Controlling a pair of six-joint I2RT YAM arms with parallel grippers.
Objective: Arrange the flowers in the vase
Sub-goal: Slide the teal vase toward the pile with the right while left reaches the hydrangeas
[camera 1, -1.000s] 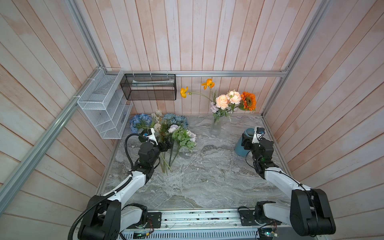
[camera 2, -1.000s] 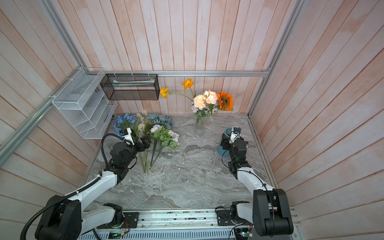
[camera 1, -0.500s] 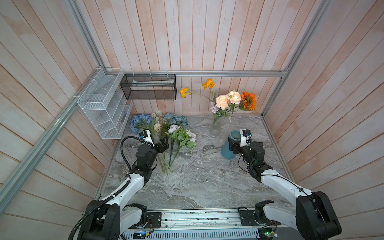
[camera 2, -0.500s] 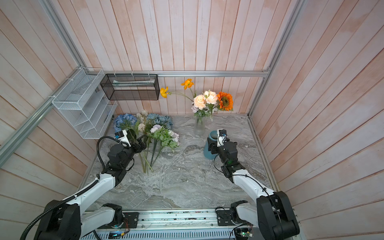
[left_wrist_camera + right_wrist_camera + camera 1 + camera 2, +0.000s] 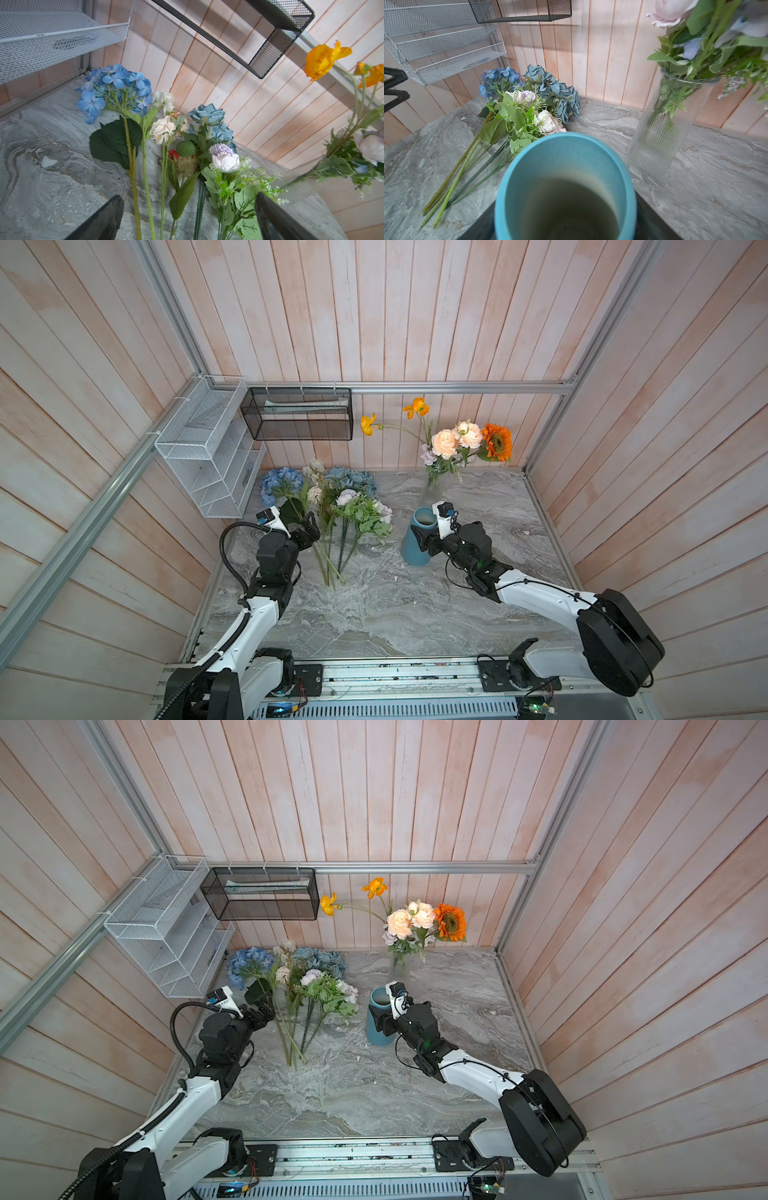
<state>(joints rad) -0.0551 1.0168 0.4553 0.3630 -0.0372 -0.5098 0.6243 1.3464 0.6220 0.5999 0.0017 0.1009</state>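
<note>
Right fingers (image 5: 652, 225): closed onto the blue vase (image 5: 415, 558), one on each side of its body below the rim, held fairly wide apart by its girth. I note the vase upright near the middle of the grey marbled surface (image 5: 374, 614), mouth upward. Whether its base bears on the surface I cannot tell. In both top views it stands between the loose flowers (image 5: 336, 510) and the right arm (image 5: 540, 597). The glass vase (image 5: 432, 489) stands behind it, apart from it.

Left fingers (image 5: 104, 220): spread fully, holding nothing. In the left wrist view they straddle the green stems of the loose flowers. I cannot confirm contact with any stem.

The loose flowers lie flat on the surface at the left rear, stems toward the rig, heads toward the back wall. A blue hydrangea (image 5: 116, 89) lies outermost on the left, then cream roses (image 5: 162, 128) and dusty-blue blooms (image 5: 209, 116). A pale lilac rose (image 5: 225, 161) lies toward the blue vase.

The glass vase carries peach roses (image 5: 451, 439), an orange sunflower (image 5: 496, 443) and two orange poppies (image 5: 415, 406).

Above the flowers, a white mesh rack (image 5: 208, 448) and a black mesh basket (image 5: 297, 414) hang on the walls.
</note>
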